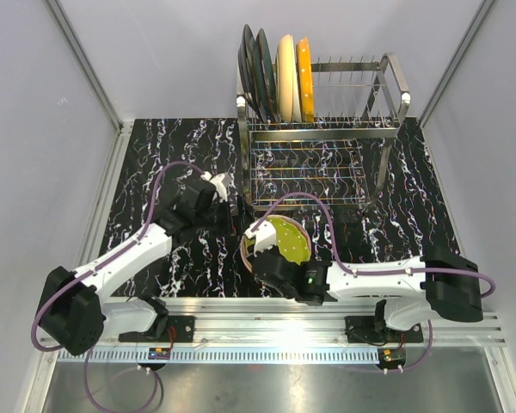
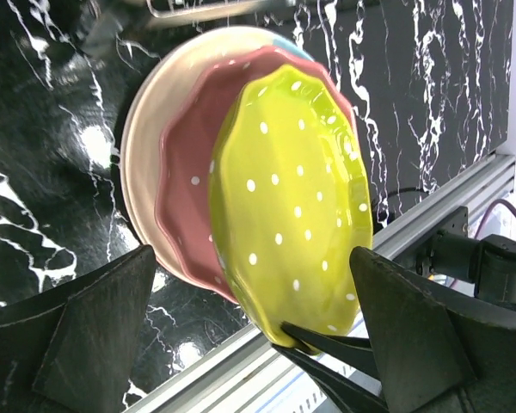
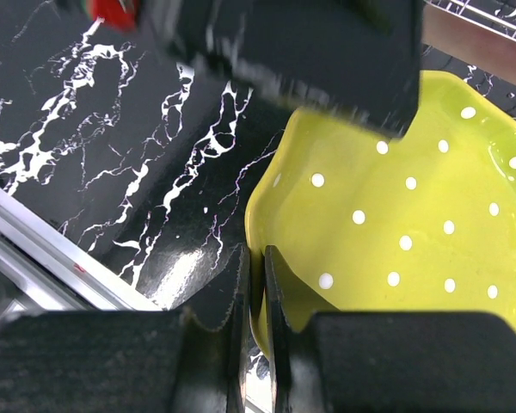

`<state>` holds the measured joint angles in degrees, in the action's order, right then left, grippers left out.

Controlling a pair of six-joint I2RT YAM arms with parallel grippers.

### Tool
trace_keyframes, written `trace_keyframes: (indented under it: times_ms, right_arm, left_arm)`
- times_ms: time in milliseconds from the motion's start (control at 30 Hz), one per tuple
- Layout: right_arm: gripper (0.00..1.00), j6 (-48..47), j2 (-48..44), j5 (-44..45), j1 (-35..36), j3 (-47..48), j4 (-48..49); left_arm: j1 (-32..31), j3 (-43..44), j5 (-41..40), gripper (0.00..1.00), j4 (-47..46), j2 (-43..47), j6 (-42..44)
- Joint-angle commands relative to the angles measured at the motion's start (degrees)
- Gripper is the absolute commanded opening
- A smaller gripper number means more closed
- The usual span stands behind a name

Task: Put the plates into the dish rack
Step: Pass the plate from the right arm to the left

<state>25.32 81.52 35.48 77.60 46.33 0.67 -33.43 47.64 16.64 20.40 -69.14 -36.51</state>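
Where the left arm reaches over the black marbled table [image 1: 155, 155], the left gripper [image 1: 230, 196] is seen with its jaws spread wide and nothing held. In the left wrist view, the plate stack is framed between the two fingers [image 2: 95, 318] but lies well beyond them, untouched.

Just right of that gripper, the stack is found on the table in front of the dish rack [image 1: 327, 129]. A cream plate [image 2: 142, 146] lies lowest, with a pink plate [image 2: 185, 185] on it. A pale blue sliver [image 2: 288, 47] at the far rim is possibly another plate; too little is shown to say. A yellow-green plate [image 2: 292, 198] with white dots is tilted over the pink one.

Its near rim is pinched by the right gripper [image 3: 256, 292]: one finger on the upper face, one beneath, the edge seated deep between them.

On the rack's upper tier, several plates are stood on edge at the left end: three dark plates [image 1: 251, 73], then a cream-yellow plate [image 1: 285, 73], then an orange plate [image 1: 305, 79]. The tines to their right are unfilled.
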Motion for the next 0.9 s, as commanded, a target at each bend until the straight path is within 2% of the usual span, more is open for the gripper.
trace_keyframes:
  times_ms: [0, 167, 433, 567, 767, 867]
  right_arm:
    - [0.00, 0.08, -3.55, 3.19, 0.80, -0.53, 6.62]
    - [0.00, -0.62, -3.73, 2.75, 0.88, -0.80, 7.94]
    - [0.00, -0.80, -3.82, 2.48, 0.97, -0.97, 9.18]
    - [0.00, -0.80, -4.43, 3.10, 0.97, -1.94, 9.88]
    - [0.00, -0.80, -6.72, 4.07, 0.97, -3.70, 11.81]
    - [0.00, -0.71, -6.81, 4.42, 0.97, -3.79, 11.73]
  left_arm:
    - [0.12, -2.37, 4.61, 0.99, -7.03, -0.46, -2.33]
    - [0.03, -4.31, 6.82, 0.95, -10.20, -1.95, -4.18]
    - [-0.41, -5.54, 8.67, 0.81, -13.55, -3.72, -5.50]
    - [-0.58, -6.06, 9.20, 0.67, -14.25, -4.16, -5.76]
    - [-0.67, -6.42, 9.99, 0.58, -14.69, -4.42, -6.02]
    - [-0.67, -6.15, 10.51, 0.45, -15.13, -4.51, -6.12]
